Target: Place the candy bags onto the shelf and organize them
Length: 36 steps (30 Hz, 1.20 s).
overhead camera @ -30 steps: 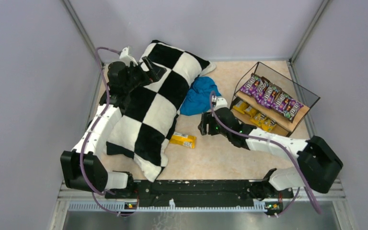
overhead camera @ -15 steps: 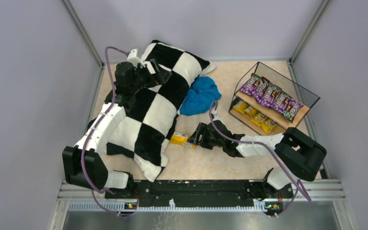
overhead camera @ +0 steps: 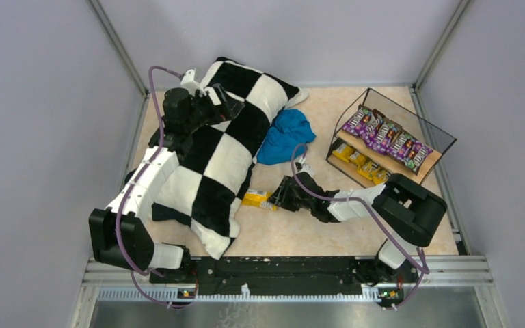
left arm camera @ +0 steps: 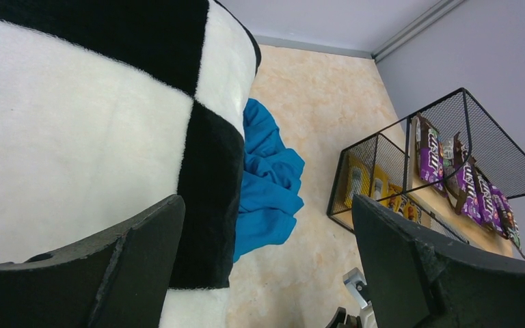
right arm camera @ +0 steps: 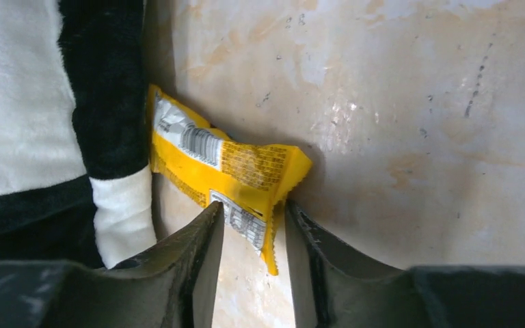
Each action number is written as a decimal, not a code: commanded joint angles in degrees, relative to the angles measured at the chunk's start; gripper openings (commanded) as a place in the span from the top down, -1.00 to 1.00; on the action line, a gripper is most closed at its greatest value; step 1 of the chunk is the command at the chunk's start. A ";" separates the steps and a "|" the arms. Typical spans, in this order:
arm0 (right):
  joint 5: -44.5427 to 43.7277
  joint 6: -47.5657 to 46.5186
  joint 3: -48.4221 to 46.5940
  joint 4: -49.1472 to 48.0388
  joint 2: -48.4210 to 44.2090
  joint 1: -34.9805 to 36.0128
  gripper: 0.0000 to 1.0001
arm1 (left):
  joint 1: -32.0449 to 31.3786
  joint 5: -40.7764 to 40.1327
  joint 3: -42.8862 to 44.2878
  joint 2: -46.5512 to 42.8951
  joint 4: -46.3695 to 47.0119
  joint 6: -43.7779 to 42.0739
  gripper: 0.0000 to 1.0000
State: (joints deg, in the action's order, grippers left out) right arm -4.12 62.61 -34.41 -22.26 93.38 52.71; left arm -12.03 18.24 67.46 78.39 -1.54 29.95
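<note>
Right wrist: yellow packet point(right arm camera: 236, 179) inside pincer point(right arm camera: 254, 232)

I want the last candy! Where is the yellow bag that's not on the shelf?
In the top view, the yellow candy bag lies mid-table against the checkered pillow, one end between the fingers of the right gripper.

Glossy yellow plastic candy bag point(right arm camera: 246, 171), plush matt pillow point(right arm camera: 20, 102), wire-mesh shelf point(left arm camera: 499, 160)

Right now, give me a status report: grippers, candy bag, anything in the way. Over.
Left gripper open, over pillow. Right gripper shut on yellow bag, bag low on table. Pillow edge against bag's other end.
</note>
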 commanded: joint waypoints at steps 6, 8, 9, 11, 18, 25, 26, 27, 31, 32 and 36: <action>-3.15 -8.44 -5.56 8.47 0.40 0.47 0.77 | 0.43 0.11 2.17 -1.23 1.80 -0.53 -0.96; -4.87 -11.15 -5.93 11.58 -2.25 0.47 0.84 | 0.43 0.52 2.20 -1.20 1.80 -0.27 -0.96; -5.99 -12.91 -6.12 13.28 -4.01 0.47 0.88 | 0.43 0.77 2.23 -1.22 1.80 -0.13 -0.96; -8.33 -17.58 -7.16 17.53 -7.53 0.47 0.97 | 0.43 0.93 2.24 -1.37 1.80 0.00 -0.96; -16.12 -42.81 -14.60 38.06 -21.47 0.47 1.00 | 0.34 1.25 2.09 -1.57 1.80 0.28 -0.96; -24.87 -72.38 -28.54 63.37 -27.24 1.16 1.00 | 0.08 1.32 2.09 -1.79 1.89 0.37 -0.96; -27.76 -75.57 -28.91 66.28 -27.63 1.51 1.00 | 0.01 1.35 2.10 -1.83 1.89 0.43 -0.96; -31.12 -77.97 -28.49 68.62 -27.99 1.60 1.00 | -0.01 1.40 2.14 -1.91 1.89 0.45 -0.96; -45.85 -81.38 -19.91 74.85 -28.43 1.65 1.00 | -0.29 1.09 2.02 -2.10 1.89 0.31 -0.96; -48.50 -82.03 -17.27 75.65 -28.62 1.61 1.00 | -0.40 0.94 2.06 -2.03 1.85 0.21 -0.96; -55.68 -86.81 -6.09 74.73 -32.33 1.60 1.00 | -0.79 1.31 2.02 -1.74 1.89 0.34 -0.96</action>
State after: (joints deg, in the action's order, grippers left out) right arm -47.11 -15.84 -48.01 46.87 64.49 53.80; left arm -12.32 18.81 67.51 78.37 -1.54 30.30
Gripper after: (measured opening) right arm 0.006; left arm 0.979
